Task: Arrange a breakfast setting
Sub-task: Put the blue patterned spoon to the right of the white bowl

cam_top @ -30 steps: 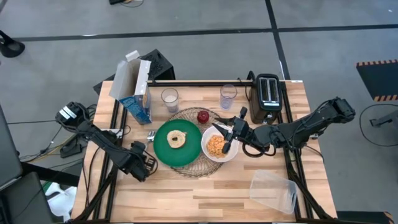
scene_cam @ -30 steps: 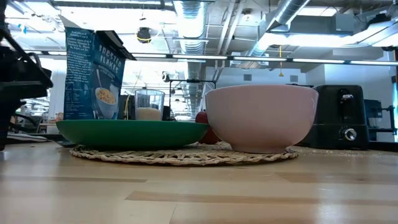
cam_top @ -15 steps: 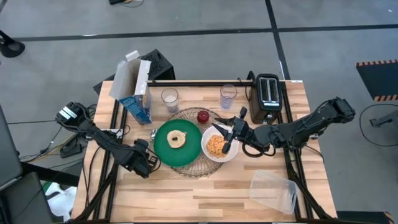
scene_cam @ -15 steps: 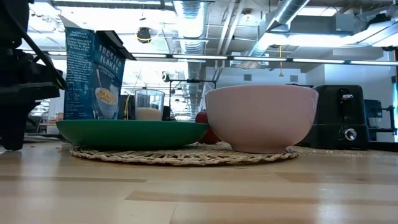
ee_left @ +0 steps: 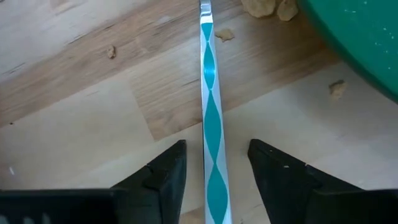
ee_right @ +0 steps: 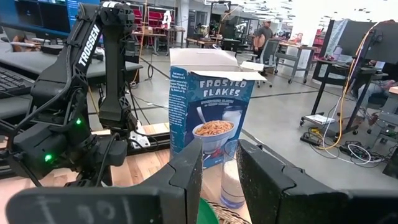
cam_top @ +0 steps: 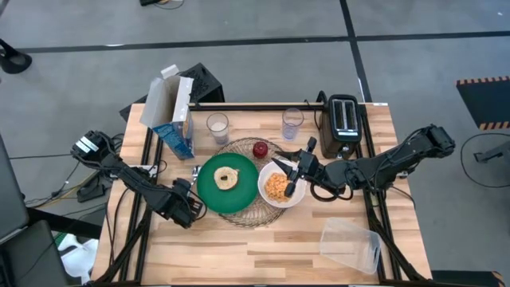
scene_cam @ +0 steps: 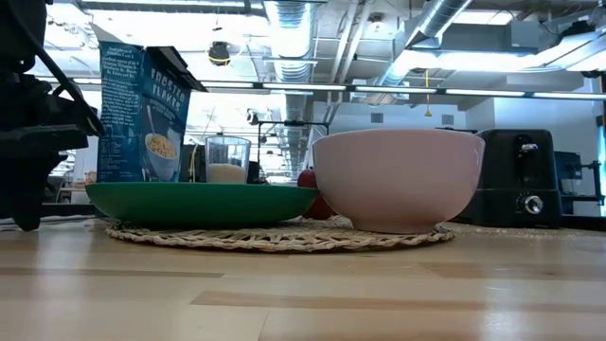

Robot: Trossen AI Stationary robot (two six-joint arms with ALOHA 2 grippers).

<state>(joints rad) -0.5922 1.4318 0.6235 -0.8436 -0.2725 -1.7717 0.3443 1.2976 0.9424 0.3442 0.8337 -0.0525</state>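
Moved in beside the green plate, your left gripper now stands released, fingers apart either side of the blue-handled spoon lying on the tabletop; spoon placed. Right gripper waits over the white bowl, partly parted, holding nothing.

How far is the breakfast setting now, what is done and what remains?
Mostly done: green plate with bagel, white bowl of cereal and apple sit on the round mat; two glasses stand behind. In hand: the left gripper stands open around the blue-handled spoon, lying beside the plate. Left: withdrawing both arms; the right gripper hovers over the bowl.
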